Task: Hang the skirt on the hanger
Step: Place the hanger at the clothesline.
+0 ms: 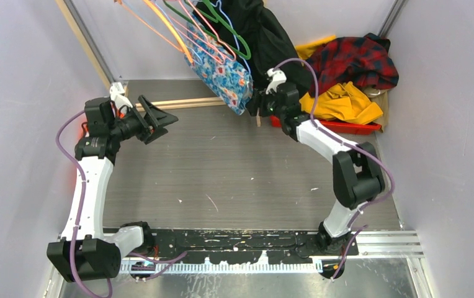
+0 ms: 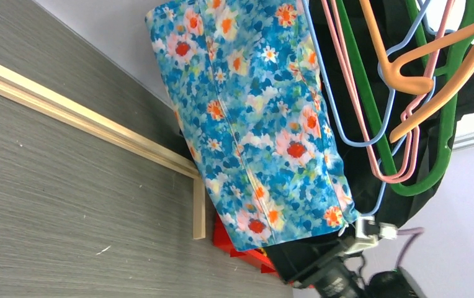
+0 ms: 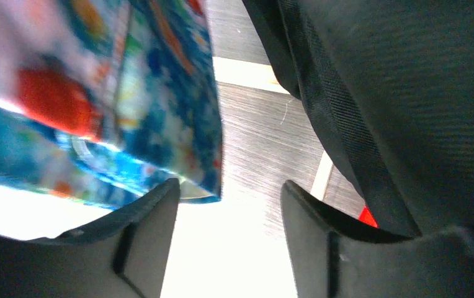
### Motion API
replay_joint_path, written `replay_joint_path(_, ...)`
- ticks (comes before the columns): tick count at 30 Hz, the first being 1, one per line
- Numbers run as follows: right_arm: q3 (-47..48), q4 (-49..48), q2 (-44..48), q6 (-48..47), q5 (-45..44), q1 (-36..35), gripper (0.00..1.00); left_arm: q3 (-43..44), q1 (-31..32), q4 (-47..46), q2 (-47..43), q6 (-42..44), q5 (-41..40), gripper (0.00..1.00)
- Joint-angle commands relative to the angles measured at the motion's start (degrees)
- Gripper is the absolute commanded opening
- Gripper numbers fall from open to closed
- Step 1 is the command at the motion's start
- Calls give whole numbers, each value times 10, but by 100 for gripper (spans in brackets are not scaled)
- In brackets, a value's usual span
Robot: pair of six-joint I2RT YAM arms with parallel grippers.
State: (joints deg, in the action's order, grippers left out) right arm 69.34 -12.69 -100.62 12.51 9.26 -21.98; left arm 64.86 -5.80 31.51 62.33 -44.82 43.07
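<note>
The blue flowered skirt (image 1: 225, 71) hangs from the cluster of hangers (image 1: 185, 28) at the back, in front of a black coat (image 1: 262, 31). In the left wrist view the skirt (image 2: 253, 124) hangs flat beside orange, pink, blue and green hangers (image 2: 433, 81). My right gripper (image 1: 255, 102) is open at the skirt's lower right corner. In the right wrist view the skirt's corner (image 3: 160, 124) hangs just above the left fingertip, with the gripper (image 3: 229, 186) holding nothing. My left gripper (image 1: 160, 118) is open and empty, left of the skirt and apart from it.
A red tray (image 1: 346, 127) at the back right holds a yellow garment (image 1: 343, 102) and a red plaid one (image 1: 358, 59). A wooden strip (image 1: 178, 102) lies across the table under the skirt. White walls close in both sides.
</note>
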Motion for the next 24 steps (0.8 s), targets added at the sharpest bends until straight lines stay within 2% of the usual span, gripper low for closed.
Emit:
replay_joint_path(1,10,51,111,10,9,-1,72,-6,-4,-32,-14,14,3,84)
replay_joint_path(3,2,83,145,17,6,-2,85,-13,-4,-31,-17,18,6,89)
replay_joint_path(5,-9,110,179,23,2,-2,90,-20,-4,-30,-22,23,8,95)
replay_joint_path(8,-39,137,230,34,-13,-2,100,-36,-4,-31,-31,29,9,97)
replay_joint_path(14,-73,211,321,51,-36,-2,100,-80,-4,-37,-53,37,14,98)
replay_joint_path(24,-78,347,437,87,-111,-2,100,-165,-4,-126,-103,-16,46,100)
